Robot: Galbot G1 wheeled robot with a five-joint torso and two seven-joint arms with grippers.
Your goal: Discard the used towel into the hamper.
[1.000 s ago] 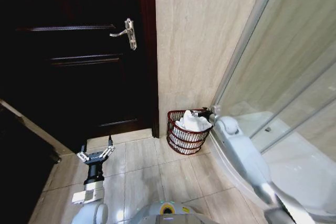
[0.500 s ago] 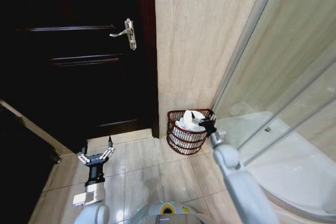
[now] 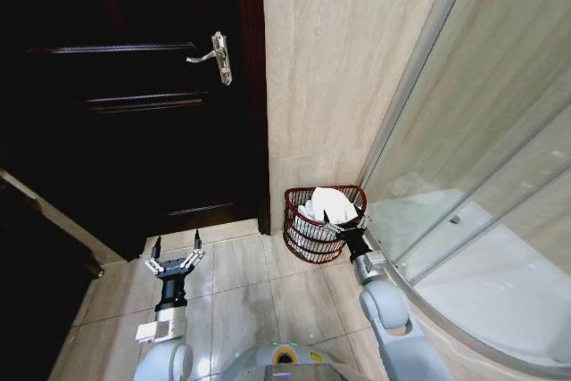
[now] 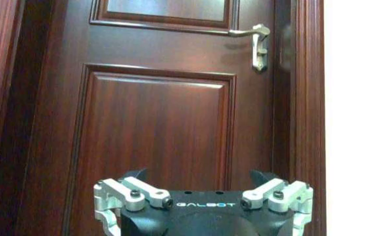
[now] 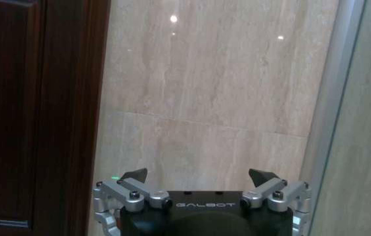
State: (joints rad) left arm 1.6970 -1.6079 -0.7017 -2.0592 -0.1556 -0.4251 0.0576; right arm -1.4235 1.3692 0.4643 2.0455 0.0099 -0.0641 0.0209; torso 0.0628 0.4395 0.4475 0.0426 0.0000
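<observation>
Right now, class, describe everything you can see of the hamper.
The hamper is a small round basket of dark reddish-brown open weave, flaring toward its rim. It stands upright on the tiled floor, in the corner between the beige wall and the glass shower screen. A white towel fills it, heaped above the rim.

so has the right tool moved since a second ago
Yes. The right tool has pulled back from over the hamper, toward the robot, and now sits open at its near rim; the towel stays inside.

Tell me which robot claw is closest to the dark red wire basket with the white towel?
The right gripper. It hangs open just in front of the dark reddish-brown wire hamper holding the white towel, while the left gripper sits open by the dark wooden door.
</observation>
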